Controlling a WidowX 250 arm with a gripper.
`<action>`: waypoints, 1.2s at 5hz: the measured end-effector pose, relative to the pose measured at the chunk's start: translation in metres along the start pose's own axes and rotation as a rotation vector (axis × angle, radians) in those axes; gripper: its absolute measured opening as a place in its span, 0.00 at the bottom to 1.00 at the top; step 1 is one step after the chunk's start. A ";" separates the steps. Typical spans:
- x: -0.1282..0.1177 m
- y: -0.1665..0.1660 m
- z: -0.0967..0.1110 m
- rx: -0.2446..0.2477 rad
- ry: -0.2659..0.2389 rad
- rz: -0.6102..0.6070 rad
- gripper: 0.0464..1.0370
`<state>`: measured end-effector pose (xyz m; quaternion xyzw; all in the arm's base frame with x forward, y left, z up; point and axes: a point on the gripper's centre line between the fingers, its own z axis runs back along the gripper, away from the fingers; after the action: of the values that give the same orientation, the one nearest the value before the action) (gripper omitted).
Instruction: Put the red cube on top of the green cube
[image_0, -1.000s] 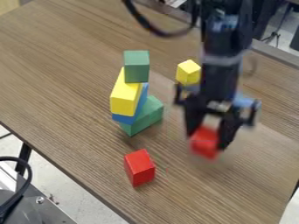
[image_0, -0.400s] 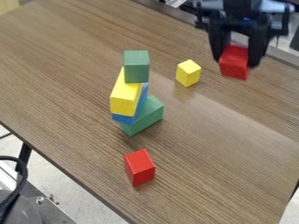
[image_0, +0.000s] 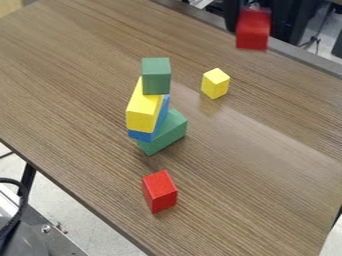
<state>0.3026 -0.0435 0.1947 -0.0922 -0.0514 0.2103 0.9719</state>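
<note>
While the black two-finger gripper (image_0: 253, 21) is holding the red, wooden-looking cube (image_0: 253, 31) clenched between its fingers, the cube is hanging high in the air, appearing from where I'm standing against the far edge of the brown wood-grained table (image_0: 80, 100). The matt green cube (image_0: 156, 82) is sitting at the top of a slightly crooked stack, well apart from the red one. Under it an oblong yellow block (image_0: 141, 113) is lying, then a blue block (image_0: 141, 135), and a larger green block (image_0: 167, 135) is bearing them all on the tabletop. A small yellow block (image_0: 215, 83) is resting between the stack and the far edge, and a second red block (image_0: 160, 191) is standing toward the near left edge.

As I'm judging it, the carrying step is in hand: the cube is already off the table, and the placing is waiting. The next move is calling for bringing it across above the green cube, keeping it high enough to clear that top, squaring it up, then lowering it gently before letting go. Since the stack is looking uneven, any sideways nudge is risking a topple.
</note>
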 end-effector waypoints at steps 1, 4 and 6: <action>-0.007 0.011 0.027 0.010 -0.027 0.113 0.54; -0.034 0.049 0.043 0.149 0.020 0.259 0.54; -0.018 0.066 0.003 0.270 0.093 0.325 0.54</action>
<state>0.2594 0.0084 0.1834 0.0220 0.0377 0.3649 0.9300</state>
